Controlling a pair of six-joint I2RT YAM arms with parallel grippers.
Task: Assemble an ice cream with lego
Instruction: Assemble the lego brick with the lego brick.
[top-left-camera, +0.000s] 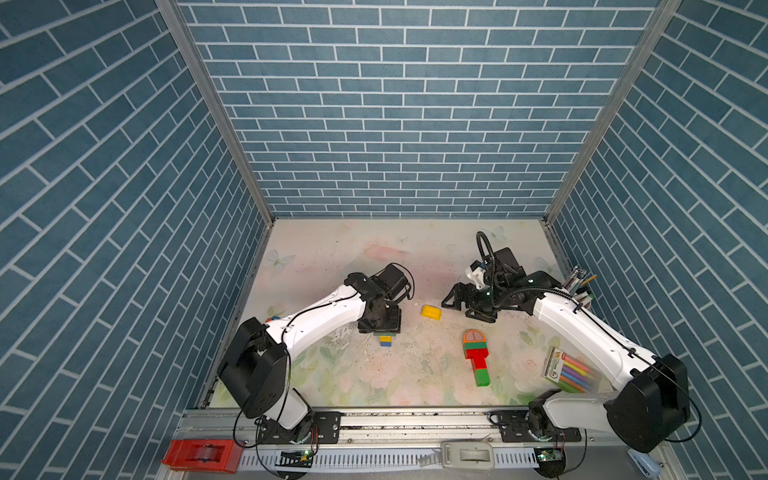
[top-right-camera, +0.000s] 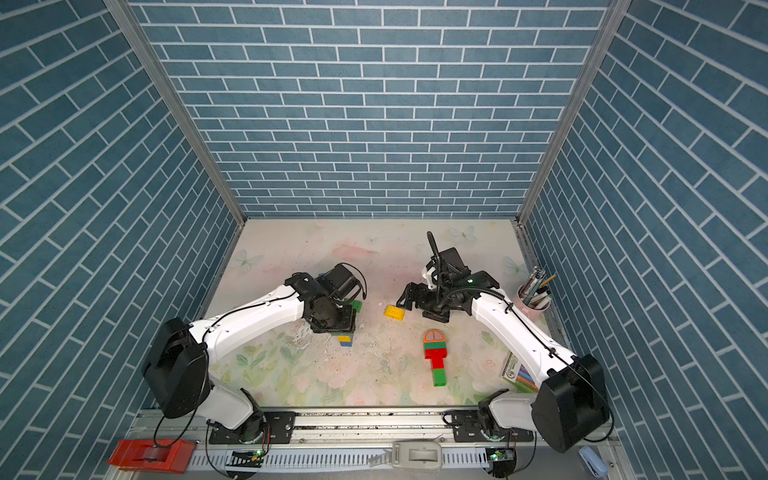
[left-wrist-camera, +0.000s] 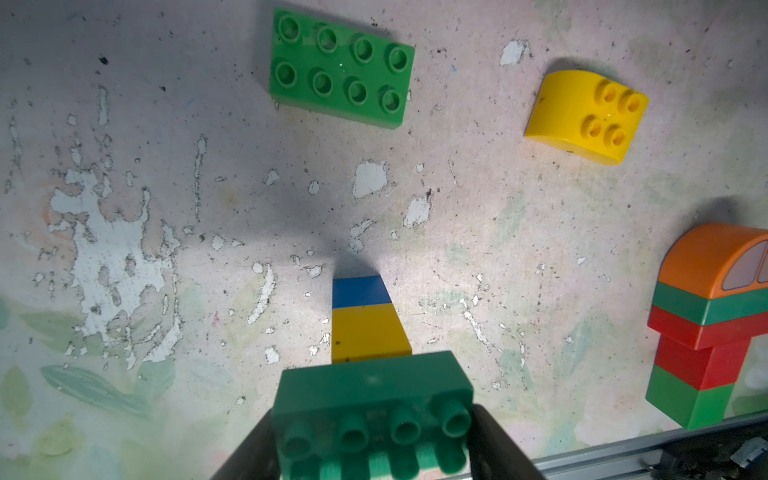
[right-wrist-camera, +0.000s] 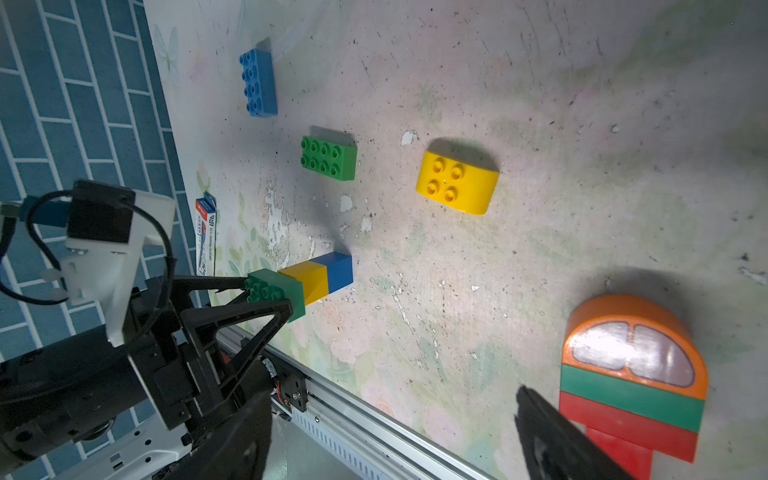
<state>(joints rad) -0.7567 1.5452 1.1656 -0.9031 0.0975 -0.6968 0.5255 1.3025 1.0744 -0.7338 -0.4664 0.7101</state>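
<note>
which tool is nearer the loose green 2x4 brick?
Left. The left tool, shut on the green-yellow-blue stack, is close beside the loose green brick; the right tool hangs open farther off, beyond the yellow piece.

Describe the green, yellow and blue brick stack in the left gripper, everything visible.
The glossy plastic brick stack stands upright: blue square brick lowest, yellow square brick above, a wider green studded brick on top. The left gripper clamps the green brick's sides. The blue end meets or nearly meets the worn floral table.
</note>
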